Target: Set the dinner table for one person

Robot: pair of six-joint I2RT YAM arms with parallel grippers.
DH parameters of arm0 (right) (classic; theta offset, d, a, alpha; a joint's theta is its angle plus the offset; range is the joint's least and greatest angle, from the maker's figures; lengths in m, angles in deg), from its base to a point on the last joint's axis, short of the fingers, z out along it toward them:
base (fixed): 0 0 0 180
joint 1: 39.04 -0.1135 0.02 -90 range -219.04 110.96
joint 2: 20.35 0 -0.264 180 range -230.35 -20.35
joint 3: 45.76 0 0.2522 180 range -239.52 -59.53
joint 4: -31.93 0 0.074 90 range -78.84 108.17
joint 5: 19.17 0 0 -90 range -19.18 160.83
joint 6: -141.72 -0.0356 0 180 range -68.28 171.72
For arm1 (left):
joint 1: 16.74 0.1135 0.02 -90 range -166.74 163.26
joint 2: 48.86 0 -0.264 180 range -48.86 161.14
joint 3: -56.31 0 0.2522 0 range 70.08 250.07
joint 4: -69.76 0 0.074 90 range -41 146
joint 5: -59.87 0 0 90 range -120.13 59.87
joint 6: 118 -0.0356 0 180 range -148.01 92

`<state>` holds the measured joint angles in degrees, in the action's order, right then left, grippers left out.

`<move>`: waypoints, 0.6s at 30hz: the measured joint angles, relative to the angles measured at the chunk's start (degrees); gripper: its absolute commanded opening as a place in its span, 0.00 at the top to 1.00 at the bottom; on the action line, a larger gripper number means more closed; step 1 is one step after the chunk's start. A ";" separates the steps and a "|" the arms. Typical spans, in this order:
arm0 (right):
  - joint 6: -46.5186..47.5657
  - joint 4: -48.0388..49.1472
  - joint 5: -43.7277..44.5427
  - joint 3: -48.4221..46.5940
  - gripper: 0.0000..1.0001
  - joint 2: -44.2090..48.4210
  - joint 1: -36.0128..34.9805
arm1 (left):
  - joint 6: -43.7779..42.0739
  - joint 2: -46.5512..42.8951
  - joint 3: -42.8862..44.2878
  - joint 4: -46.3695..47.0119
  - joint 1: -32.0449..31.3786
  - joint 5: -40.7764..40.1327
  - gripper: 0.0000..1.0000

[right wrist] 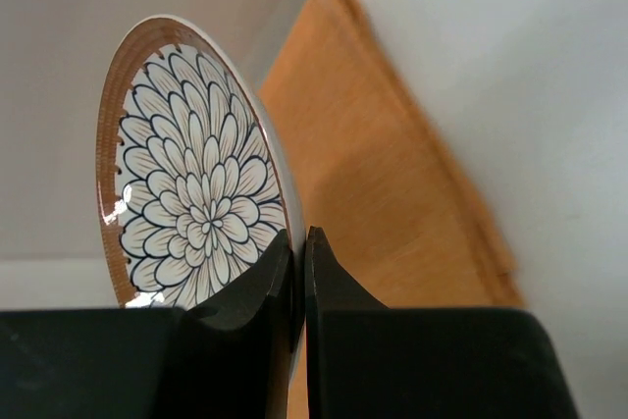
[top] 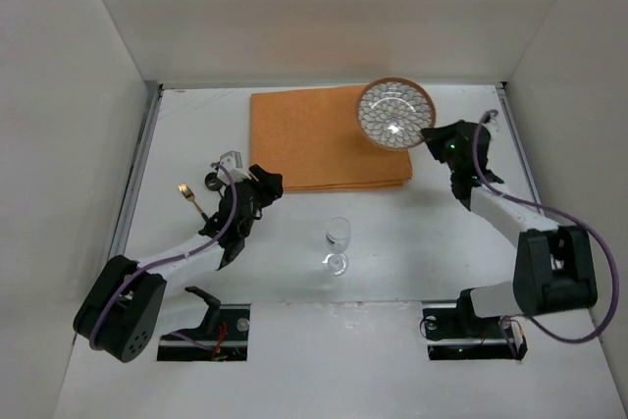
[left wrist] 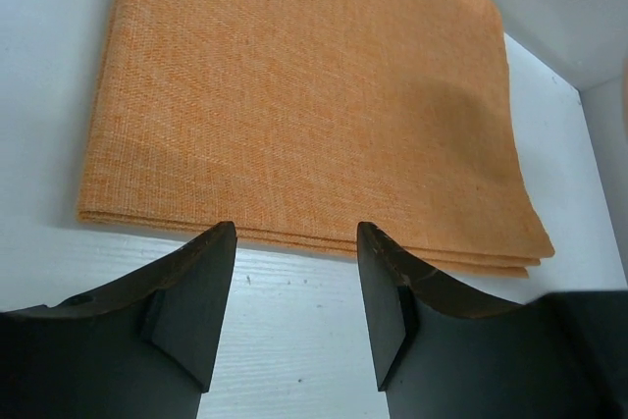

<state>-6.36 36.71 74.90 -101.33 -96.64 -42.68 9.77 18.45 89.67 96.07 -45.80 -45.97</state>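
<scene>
The white dinner table [top: 412, 233] carries an orange placemat [top: 324, 139] at the back middle. My right gripper [top: 432, 136] is shut on the rim of a flower-patterned plate [top: 394, 113] and holds it tilted above the placemat's right end; the plate [right wrist: 186, 193] and placemat [right wrist: 383, 183] also show in the right wrist view, with my gripper [right wrist: 299, 242] pinching the rim. My left gripper [top: 267, 182] is open and empty, just in front of the placemat's near left edge [left wrist: 294, 95]; its jaws [left wrist: 294, 262] frame bare table.
A clear wine glass [top: 338, 242] stands upright in the middle of the table. A gold fork [top: 191, 201] lies at the left, beside a small dark object [top: 211, 182]. White walls enclose the table on three sides.
</scene>
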 measured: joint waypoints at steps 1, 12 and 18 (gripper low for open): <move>0.42 -0.02 -0.02 -2.36 0.99 -2.73 -2.75 | 0.00 -0.02 -0.13 -0.02 0.24 -0.15 0.51; 4.35 -2.67 -1.55 -24.15 0.98 -30.42 -18.43 | 0.28 -0.33 -0.39 -0.17 1.55 -1.36 0.51; 5.20 -6.16 1.05 -32.20 0.98 -38.93 -18.51 | 0.35 -0.24 -0.39 -0.26 1.90 -1.38 0.51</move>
<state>-1.16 30.55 75.95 -133.52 -135.57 -61.19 10.12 18.21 89.28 95.81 -43.90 -47.35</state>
